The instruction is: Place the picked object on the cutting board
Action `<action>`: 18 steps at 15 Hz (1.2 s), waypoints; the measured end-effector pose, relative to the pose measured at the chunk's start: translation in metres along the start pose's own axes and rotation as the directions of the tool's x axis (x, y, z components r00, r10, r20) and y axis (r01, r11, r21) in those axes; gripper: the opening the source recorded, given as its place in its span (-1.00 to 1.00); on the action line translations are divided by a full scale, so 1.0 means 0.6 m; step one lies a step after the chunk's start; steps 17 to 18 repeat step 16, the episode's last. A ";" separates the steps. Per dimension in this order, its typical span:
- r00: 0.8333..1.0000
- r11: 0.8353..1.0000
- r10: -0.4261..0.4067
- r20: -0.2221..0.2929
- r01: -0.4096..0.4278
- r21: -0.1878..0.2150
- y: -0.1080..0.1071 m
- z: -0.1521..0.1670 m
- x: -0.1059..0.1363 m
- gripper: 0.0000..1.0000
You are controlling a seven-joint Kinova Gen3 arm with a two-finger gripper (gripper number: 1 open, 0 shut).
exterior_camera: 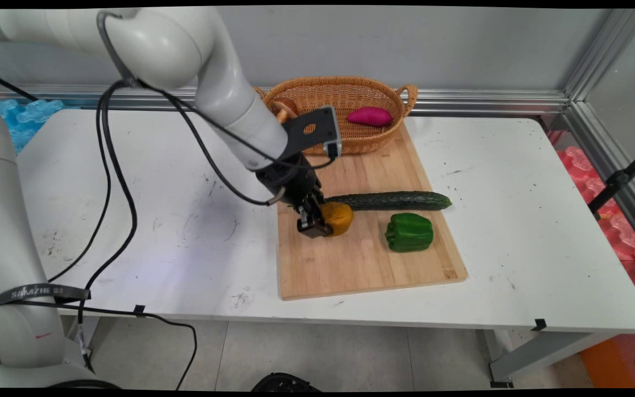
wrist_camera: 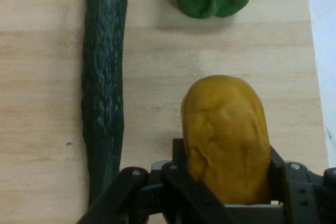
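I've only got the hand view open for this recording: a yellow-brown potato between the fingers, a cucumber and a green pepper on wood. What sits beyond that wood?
Observer: At the far end of the wooden cutting board stands a wicker basket, resting partly on it.
Operator: Anything in the basket?
Observer: A purple sweet potato lies inside. A brown item shows at the basket's left, mostly hidden by the arm.
Operator: Where is the gripper on the board?
Observer: The gripper is near the board's left edge, closed around the potato, beside the cucumber end; the green pepper sits to the right.
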 end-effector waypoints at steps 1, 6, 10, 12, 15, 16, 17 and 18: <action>1.000 1.000 -0.001 -0.001 0.001 0.001 0.002 0.006 -0.004 -1.00; 1.000 1.000 -0.010 -0.007 0.010 0.010 0.007 0.034 -0.024 -1.00; 1.000 1.000 -0.016 -0.010 0.016 0.015 0.008 0.050 -0.036 -1.00; 1.000 1.000 -0.018 -0.013 0.018 0.014 0.009 0.058 -0.040 1.00; 1.000 1.000 -0.020 -0.017 0.021 0.009 0.011 0.065 -0.044 1.00; 1.000 1.000 -0.020 -0.019 0.021 0.007 0.011 0.066 -0.044 1.00; 1.000 1.000 -0.020 -0.019 0.021 0.007 0.011 0.066 -0.044 1.00; 1.000 1.000 -0.020 -0.019 0.021 0.007 0.011 0.066 -0.044 1.00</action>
